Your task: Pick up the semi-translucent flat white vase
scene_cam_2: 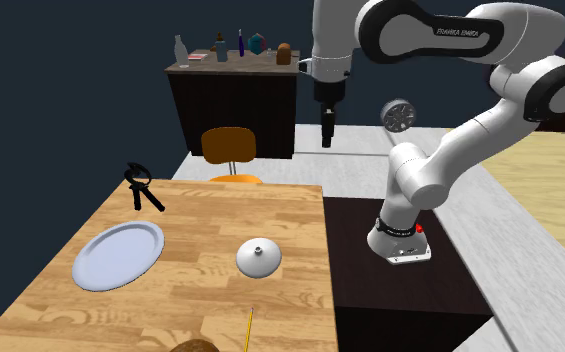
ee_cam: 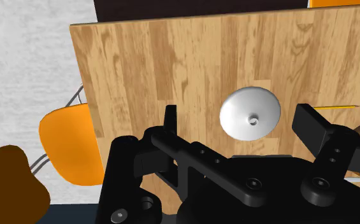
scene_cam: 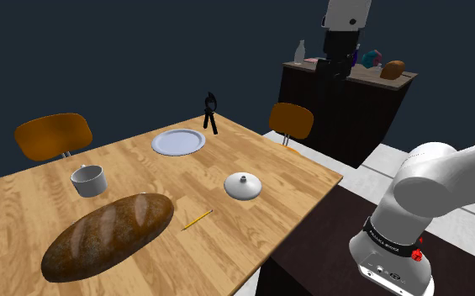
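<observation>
Finding: the vase (scene_cam: 243, 186), a low white dome with a small hole at its crown, sits flat on the wooden counter (scene_cam: 294, 168). It is near the plate (scene_cam: 178, 141) but apart from it, with nothing touching it.

The gripper (scene_cam_2: 327, 128) hangs high above the counter, well apart from the plate, fingers spread and holding nothing. In the wrist view the vase shows between the fingers, far below. This suggests the hand is aimed for a straight descent, though it is probably not yet squarely overhead.

A pencil (scene_cam: 197, 219) lies farther from the plate than the vase does, outside the likely path.
</observation>
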